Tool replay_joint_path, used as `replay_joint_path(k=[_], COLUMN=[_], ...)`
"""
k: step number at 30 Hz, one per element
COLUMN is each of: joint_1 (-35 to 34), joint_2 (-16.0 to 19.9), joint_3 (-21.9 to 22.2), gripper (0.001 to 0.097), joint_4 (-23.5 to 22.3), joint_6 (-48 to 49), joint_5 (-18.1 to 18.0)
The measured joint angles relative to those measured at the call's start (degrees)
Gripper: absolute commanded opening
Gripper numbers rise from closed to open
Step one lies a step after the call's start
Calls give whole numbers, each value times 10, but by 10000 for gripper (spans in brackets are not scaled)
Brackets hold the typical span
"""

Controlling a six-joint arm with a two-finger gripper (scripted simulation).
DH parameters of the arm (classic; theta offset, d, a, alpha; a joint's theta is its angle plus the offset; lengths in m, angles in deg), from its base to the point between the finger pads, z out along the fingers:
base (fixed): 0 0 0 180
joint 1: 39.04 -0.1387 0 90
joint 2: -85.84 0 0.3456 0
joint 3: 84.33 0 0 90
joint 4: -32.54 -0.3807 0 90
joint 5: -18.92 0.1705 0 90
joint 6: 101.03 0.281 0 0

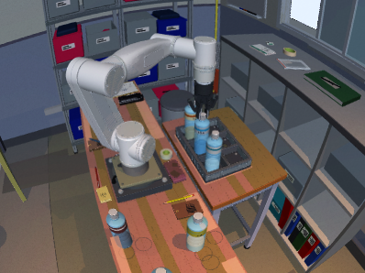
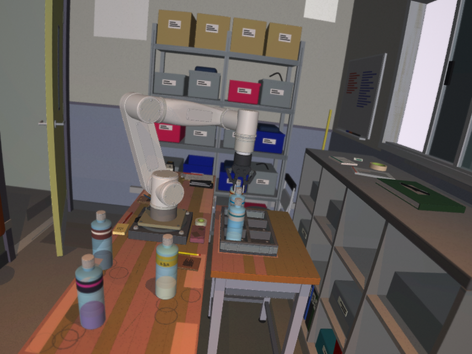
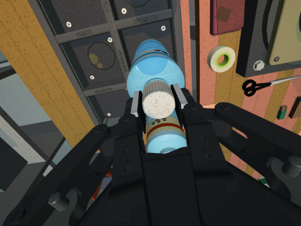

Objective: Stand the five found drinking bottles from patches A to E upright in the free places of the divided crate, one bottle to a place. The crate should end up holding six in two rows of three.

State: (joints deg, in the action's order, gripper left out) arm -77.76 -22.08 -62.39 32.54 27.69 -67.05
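Three blue bottles stand upright in one row of the dark divided crate [image 1: 214, 149], the row nearest the long workbench. The bottle [image 1: 201, 133] in the middle place of that row is gripped at its white cap [image 3: 158, 103] by my closed gripper [image 1: 203, 110], with a bottle [image 1: 190, 120] behind it and another [image 1: 213, 150] in front. The crate's other row is empty. On the near end of the workbench stand a bottle with a yellow band [image 2: 166, 267], one with a dark red band [image 2: 102, 239] and one with a pink band [image 2: 91, 292].
Behind the crate's table a metal shelf rack holds bins and boxes, with a grey bin [image 1: 176, 103] at its foot. My base [image 1: 134, 155] stands on the workbench beside a tape roll [image 3: 221, 59] and scissors [image 3: 258, 86]. A cabinet counter runs along the right.
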Motion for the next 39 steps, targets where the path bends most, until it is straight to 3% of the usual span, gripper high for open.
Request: replay_joint_path(k=[7,28,39], joint_1=[0,0,0], joint_2=[0,0,0], joint_3=[1,1,1], gripper=[80,500,500], joint_4=[0,0,0], joint_6=[0,0,0], joint_5=[1,1,1])
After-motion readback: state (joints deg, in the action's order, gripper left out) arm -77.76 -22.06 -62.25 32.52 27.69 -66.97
